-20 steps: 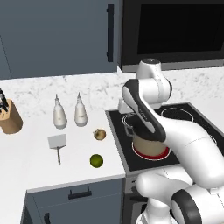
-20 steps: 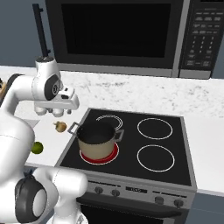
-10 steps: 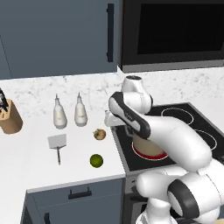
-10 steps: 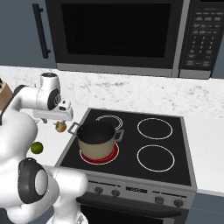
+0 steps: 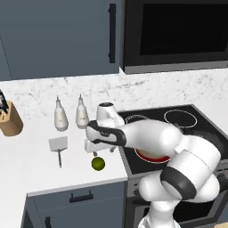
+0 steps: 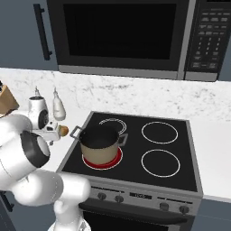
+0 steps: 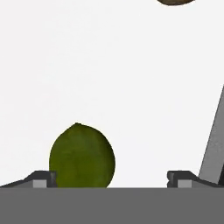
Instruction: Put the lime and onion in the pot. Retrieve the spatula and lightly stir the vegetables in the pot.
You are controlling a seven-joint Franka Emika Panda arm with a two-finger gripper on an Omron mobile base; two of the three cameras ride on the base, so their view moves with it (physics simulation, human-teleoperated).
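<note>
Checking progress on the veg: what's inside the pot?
The pot shows a dark interior with no lime or onion visible; its near wall hides part of the bottom. The lime lies on the counter.

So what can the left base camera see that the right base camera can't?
Left base view alone: the lime and the spatula lying on the white counter. Right base view alone: the pot sitting on the red burner, and the onion beside the arm. Both share the two white bottles, the knife block and the stove.
</note>
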